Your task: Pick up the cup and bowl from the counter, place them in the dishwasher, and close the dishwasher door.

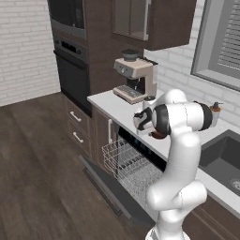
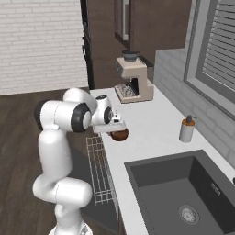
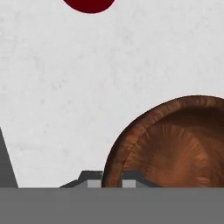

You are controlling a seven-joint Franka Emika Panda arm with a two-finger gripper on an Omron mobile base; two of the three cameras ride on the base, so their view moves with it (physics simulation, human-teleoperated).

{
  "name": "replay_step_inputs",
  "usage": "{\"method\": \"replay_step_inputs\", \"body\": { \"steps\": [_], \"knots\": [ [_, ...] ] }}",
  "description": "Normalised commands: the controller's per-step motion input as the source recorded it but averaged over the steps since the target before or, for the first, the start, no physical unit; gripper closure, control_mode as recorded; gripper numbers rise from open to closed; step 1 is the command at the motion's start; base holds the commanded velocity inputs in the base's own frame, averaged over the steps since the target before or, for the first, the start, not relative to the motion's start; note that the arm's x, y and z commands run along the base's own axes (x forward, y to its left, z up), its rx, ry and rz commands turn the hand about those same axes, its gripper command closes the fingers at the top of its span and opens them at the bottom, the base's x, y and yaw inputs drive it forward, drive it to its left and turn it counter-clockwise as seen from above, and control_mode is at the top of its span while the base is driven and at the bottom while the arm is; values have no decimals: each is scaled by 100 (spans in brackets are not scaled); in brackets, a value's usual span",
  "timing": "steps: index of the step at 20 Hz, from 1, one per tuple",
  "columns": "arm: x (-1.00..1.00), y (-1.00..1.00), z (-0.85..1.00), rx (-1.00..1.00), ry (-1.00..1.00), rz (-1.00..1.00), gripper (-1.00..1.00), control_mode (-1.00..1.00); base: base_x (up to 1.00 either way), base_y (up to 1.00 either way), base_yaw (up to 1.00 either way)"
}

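The brown bowl [image 3: 175, 148] sits on the light counter [image 3: 57, 96], near its front edge. My gripper [image 3: 111, 180] is down over the bowl's near side, one fingertip [image 3: 93, 181] outside the rim and the other inside, shut on the rim. From the base views the bowl [image 2: 120, 135] [image 1: 158, 135] shows just under the hand [image 2: 112, 125]. The red cup [image 3: 89, 5] stands on the counter beyond the bowl, cut off by the frame's top edge. Below the counter the dishwasher stands open, with its dark door [image 1: 105, 187] dropped down and the white wire rack [image 1: 131, 166] pulled out.
A beige coffee machine [image 1: 136, 79] stands at the counter's far end by the black wall oven [image 1: 72, 70]. A white and orange soap dispenser [image 2: 187, 129] stands near the wall beside the dark sink [image 2: 183, 193]. Wall cabinets hang overhead.
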Motion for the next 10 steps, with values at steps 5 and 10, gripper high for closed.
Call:
{"method": "replay_step_inputs", "body": {
  "steps": [5, 10],
  "knots": [
    [-96, 11, 0, 3, 0, 0, 100, -100, 0, 0, 0],
    [-99, 73, 9, 1, 0, 0, 100, -100, 0, 0, 0]
  ]
}}
